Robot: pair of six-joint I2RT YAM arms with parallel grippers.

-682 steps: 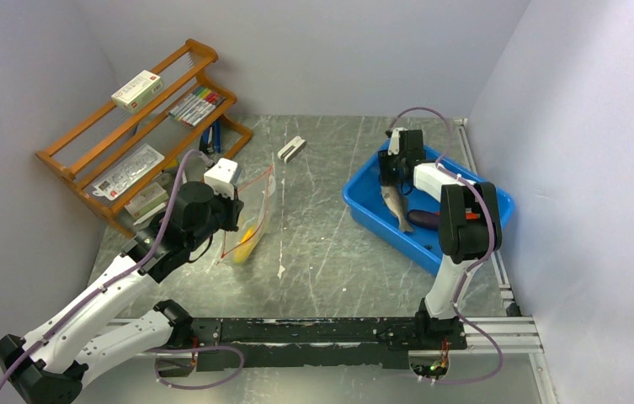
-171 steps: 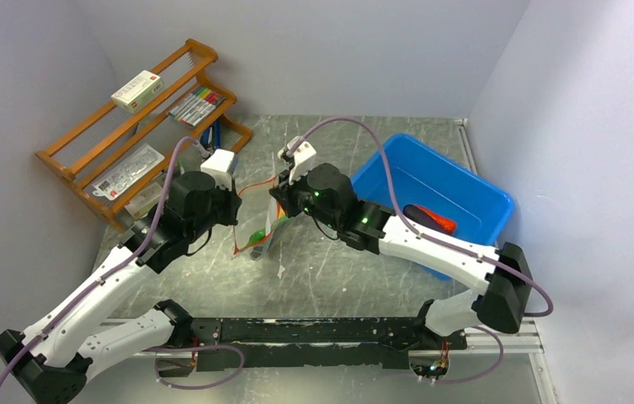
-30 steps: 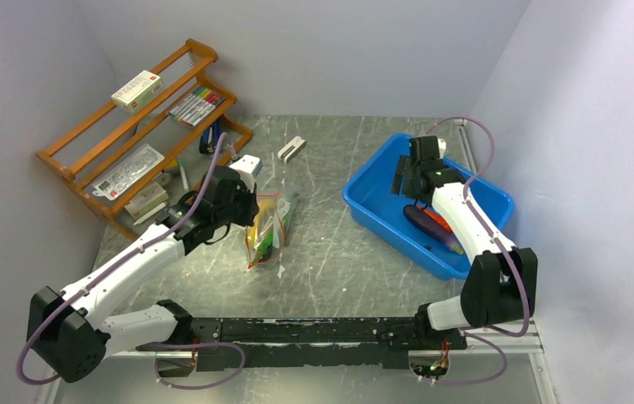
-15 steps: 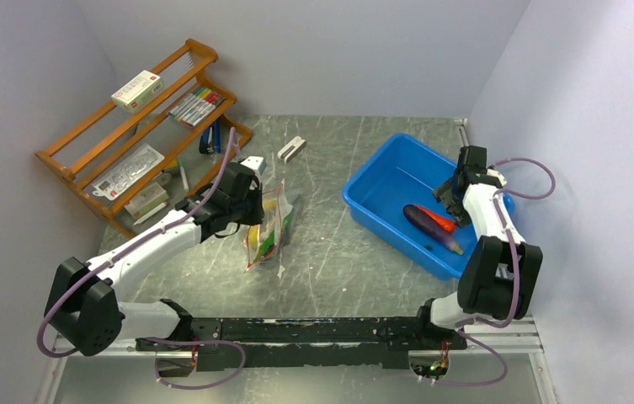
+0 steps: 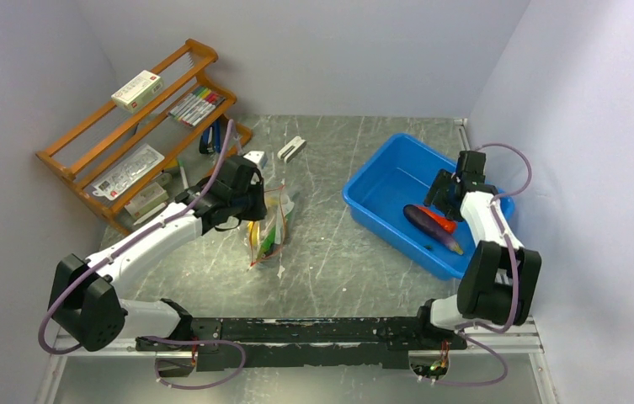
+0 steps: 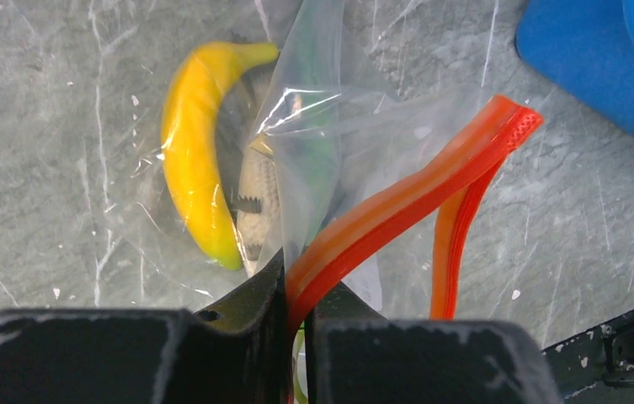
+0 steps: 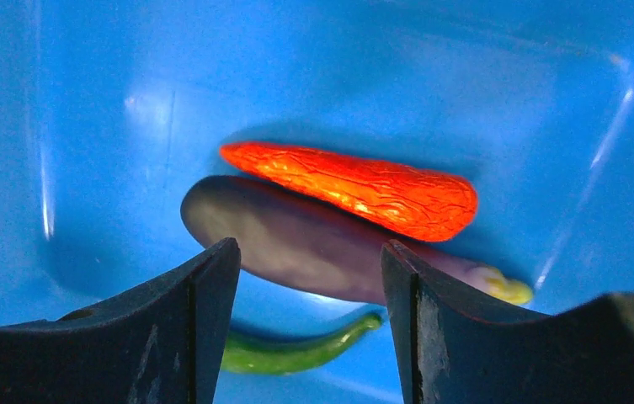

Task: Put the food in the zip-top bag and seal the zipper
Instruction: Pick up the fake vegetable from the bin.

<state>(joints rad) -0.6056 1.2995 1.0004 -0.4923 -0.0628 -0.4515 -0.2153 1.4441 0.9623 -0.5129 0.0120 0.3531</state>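
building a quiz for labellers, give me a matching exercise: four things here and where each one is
1 yellow banana-shaped toy
2 dark purple toy eggplant
3 red-orange zipper strip
4 small white box

A on the orange wooden rack
B pinched in the left gripper
C inside the clear plastic bag
D in the blue plastic bin

Pairs: 1-C, 2-D, 3-B, 4-A

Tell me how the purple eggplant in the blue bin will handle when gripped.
The eggplant looks smooth-skinned, so it may slip. Its rounded, tapered body could roll, nudging the chili lying along it. Likely rigid: no sag shows.
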